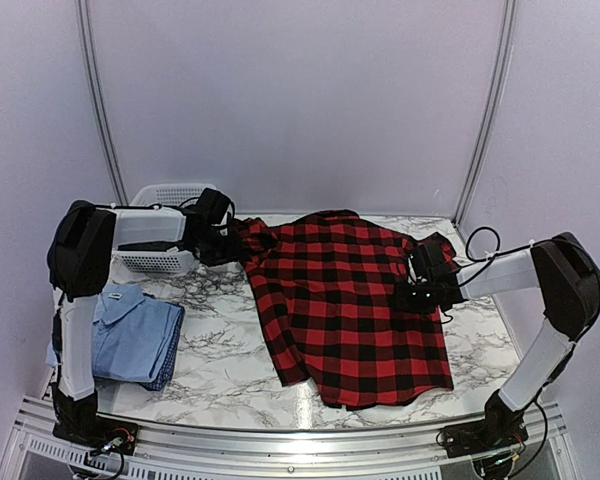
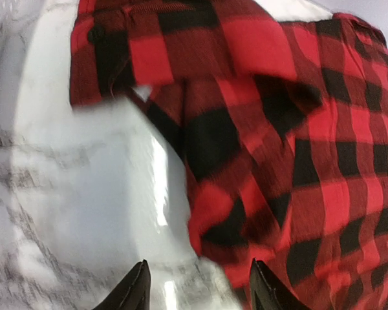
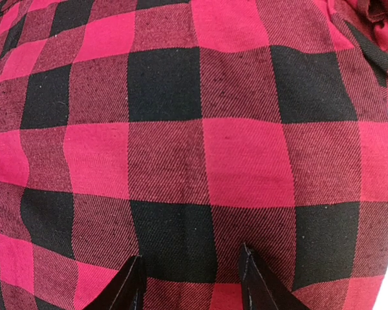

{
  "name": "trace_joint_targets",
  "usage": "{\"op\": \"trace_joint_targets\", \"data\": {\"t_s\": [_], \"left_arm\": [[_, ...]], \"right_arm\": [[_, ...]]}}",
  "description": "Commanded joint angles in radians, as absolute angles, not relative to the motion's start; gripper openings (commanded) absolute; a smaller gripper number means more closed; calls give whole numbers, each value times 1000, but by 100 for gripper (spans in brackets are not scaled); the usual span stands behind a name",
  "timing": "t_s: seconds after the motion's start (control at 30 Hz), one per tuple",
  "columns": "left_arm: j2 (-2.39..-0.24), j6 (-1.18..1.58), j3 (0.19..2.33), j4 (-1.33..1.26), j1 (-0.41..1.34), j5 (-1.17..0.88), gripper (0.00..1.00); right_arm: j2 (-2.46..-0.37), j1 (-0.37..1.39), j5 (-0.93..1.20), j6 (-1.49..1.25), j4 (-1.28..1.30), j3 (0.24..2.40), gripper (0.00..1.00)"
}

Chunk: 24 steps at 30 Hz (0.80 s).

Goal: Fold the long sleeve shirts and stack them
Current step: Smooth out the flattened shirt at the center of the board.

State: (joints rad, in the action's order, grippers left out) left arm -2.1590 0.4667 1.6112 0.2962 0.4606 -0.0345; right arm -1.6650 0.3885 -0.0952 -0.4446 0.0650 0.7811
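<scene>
The marbled bench carries the red-and-black flannel shirt spread flat across its middle and right half, reaching from the far edge almost to the near edge. One sleeve is bunched towards the far left. The light blue shirt lies folded along the left edge, near the near-left corner. The white mesh basket stands in the far-left corner. The left gripper sits at the bunched sleeve, its fingers spread with nothing between them. That view is blurred, so contact with the cloth is uncertain. The right gripper hangs over the flannel's right side, its fingers parted above flat cloth.
</scene>
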Motion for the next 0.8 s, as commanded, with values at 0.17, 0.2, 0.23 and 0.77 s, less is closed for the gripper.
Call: {"op": "trace_joint_targets", "data": {"t_s": [0.17, 0.2, 0.23, 0.77], "left_arm": [[-1789, 421, 1306, 318, 678, -100, 52], [-1764, 423, 1268, 318, 709, -103, 50], [-1740, 430, 1233, 314, 740, -109, 47], [-1802, 501, 1121, 165, 1054, -197, 14]], "right_arm": [[-1705, 355, -102, -412, 94, 798, 49], [-1710, 352, -97, -408, 93, 799, 49], [-1715, 350, -94, -406, 91, 800, 49], [-1769, 344, -93, -397, 94, 849, 49]]}}
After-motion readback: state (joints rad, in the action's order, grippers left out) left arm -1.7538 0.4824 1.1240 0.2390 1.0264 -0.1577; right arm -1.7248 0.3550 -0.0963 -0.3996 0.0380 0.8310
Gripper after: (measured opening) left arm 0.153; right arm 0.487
